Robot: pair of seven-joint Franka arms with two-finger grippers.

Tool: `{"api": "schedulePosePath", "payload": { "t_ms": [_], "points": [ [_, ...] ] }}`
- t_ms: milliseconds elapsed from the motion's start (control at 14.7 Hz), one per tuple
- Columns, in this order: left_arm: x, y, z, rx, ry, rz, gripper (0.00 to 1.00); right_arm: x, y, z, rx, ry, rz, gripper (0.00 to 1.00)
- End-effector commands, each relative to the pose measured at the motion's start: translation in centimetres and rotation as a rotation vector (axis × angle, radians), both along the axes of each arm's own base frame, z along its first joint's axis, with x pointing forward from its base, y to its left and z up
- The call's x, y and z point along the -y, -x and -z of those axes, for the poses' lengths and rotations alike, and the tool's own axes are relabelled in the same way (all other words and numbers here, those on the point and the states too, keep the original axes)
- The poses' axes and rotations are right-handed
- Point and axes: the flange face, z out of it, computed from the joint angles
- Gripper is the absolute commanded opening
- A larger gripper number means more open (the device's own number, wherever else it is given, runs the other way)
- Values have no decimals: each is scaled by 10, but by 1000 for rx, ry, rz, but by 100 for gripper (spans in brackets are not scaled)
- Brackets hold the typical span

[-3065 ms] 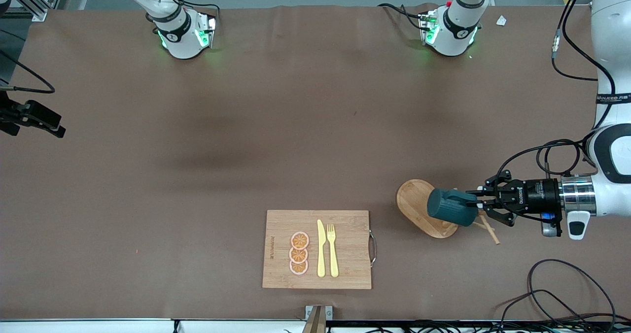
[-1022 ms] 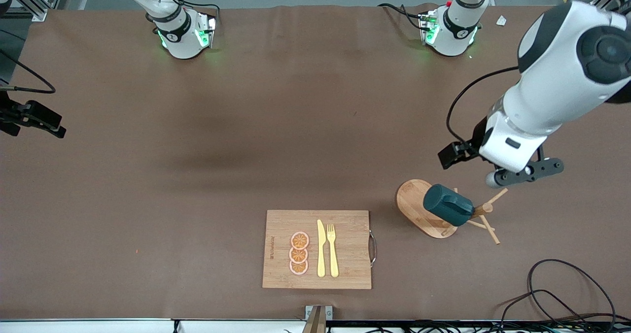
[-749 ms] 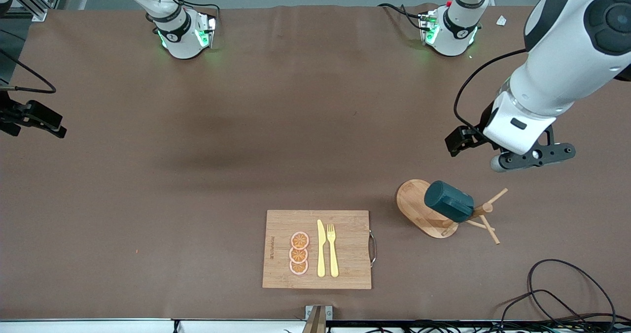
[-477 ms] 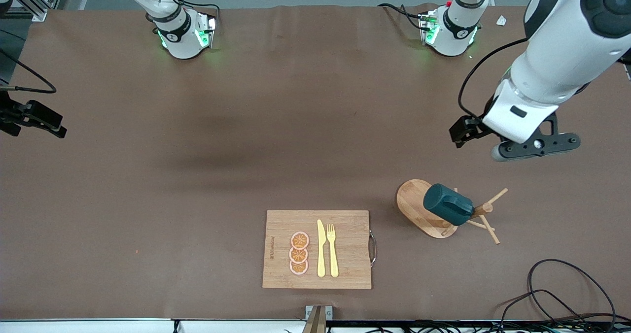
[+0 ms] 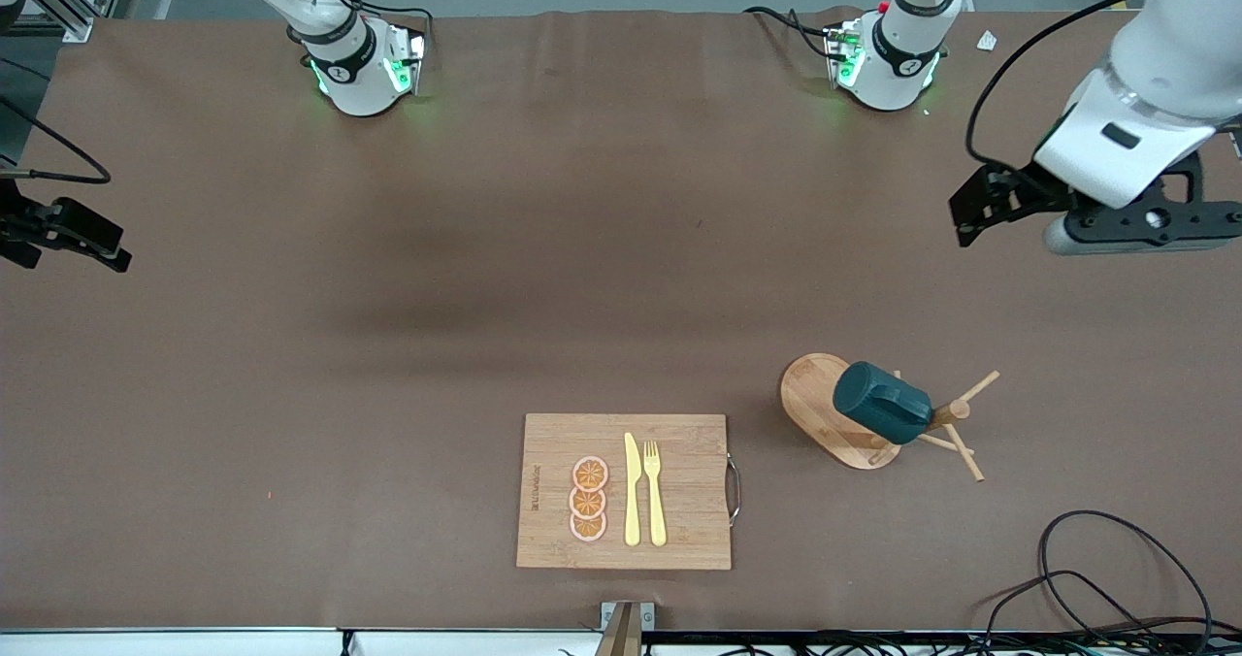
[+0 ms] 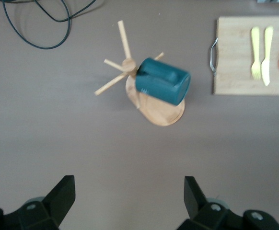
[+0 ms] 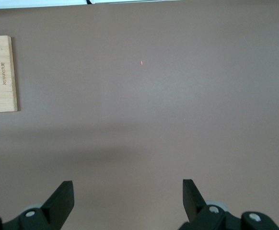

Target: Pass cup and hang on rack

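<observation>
The dark teal cup hangs by its handle on a peg of the wooden rack, tilted over the oval base. It also shows in the left wrist view on the rack. My left gripper is open and empty, up in the air over bare table toward the left arm's base, well apart from the rack; its open fingertips frame bare table. My right gripper is open and empty over bare table toward the right arm's end, where that arm waits.
A bamboo cutting board with a yellow knife, a yellow fork and orange slices lies near the table's front edge. Its end shows in the right wrist view. Black cables coil at the front corner by the left arm's end.
My left gripper let go of the cup, leaving it hanging on the rack peg. It then rose and drew away toward the left arm's base. The right arm has not moved.
</observation>
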Motion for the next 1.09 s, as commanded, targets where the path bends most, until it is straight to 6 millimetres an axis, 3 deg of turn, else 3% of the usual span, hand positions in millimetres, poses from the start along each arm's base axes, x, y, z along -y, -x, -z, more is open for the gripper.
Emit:
{"api": "schedulePosePath", "payload": {
  "t_ms": [0,272,749,1022],
  "points": [
    [-13,18,-9,-27,-20,72,100,-3,8,-5,10,-9,10,100],
    [-32,27,-10,-35,-43,139,100,-3,8,-5,10,-9,12,100],
    [-34,58,8,-55,12,134,100,-3,8,-5,10,-9,12,100],
    [-41,62,11,-82,11,106,100,-3,8,-6,12,-9,10,100]
  ]
}}
